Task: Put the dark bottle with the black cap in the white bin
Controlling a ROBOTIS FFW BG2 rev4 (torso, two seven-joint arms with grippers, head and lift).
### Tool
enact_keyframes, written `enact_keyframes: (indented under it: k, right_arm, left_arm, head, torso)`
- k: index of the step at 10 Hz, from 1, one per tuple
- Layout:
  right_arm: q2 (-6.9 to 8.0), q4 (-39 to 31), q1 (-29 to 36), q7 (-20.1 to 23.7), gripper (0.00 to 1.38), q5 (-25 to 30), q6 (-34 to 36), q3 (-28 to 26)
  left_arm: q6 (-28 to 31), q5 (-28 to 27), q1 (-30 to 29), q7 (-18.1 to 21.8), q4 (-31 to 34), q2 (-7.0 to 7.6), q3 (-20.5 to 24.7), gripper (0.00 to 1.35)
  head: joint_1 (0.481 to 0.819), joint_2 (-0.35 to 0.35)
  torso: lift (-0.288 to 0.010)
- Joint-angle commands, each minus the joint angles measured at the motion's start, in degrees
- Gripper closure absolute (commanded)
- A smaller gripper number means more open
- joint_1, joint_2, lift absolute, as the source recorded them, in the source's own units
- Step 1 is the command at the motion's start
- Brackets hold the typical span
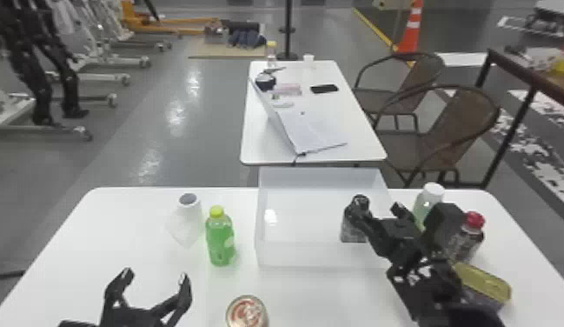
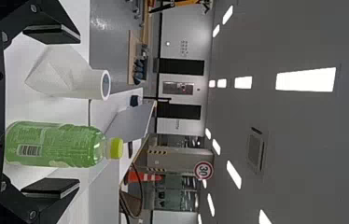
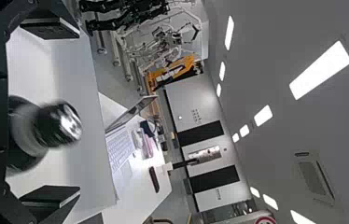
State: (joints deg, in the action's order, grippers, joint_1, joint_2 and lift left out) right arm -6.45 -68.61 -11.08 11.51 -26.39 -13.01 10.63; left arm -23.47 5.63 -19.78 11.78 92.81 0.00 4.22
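Pictured at the white bin [image 1: 293, 256] with the right gripper [image 1: 379, 208] opened wide around the dark bottle [image 1: 353, 230], inside at about three o'clock from the bin's center; with the left gripper [image 1: 156, 275] also spread, between seven and eight o'clock in the head view.

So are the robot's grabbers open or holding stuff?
Left gripper: open, holding nothing.
Right gripper: open, not gripping the dark bottle.
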Motion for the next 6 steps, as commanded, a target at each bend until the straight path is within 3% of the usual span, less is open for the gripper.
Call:
enact_keyframes:
  k: [1,3,4,6]
  right_arm:
    - [-0.23,-4.08,2.29,-0.7,0.08,-0.77,-0.09,0.0]
    - [-1.73,-17.7,10.11,-5.97,0.08,0.37,2.99,-0.09]
    - [-3.22,-23.77,13.8,-8.25,0.08,1.42,5.89,-0.26]
    - [-7.61,-33.7,20.3,-10.01,0.08,4.68,10.46,-0.53]
  left_arm:
    - [-0.09,0.0,0.0,0.0,0.0,-0.15,0.0,0.21]
    - [-0.26,0.0,0.09,0.0,0.0,-0.15,0.0,0.21]
    - [-0.35,0.09,0.09,0.0,0.0,-0.15,0.09,0.21]
    - [-0.53,0.26,0.0,0.0,0.0,-0.15,0.26,0.21]
  head:
    - [0.549,0.0]
    - [0.549,0.0]
    - [0.549,0.0]
    - [0.549,0.0]
  torso:
    - [-0.1]
    - [-0.1]
    - [-0.1]
    - [-0.1]
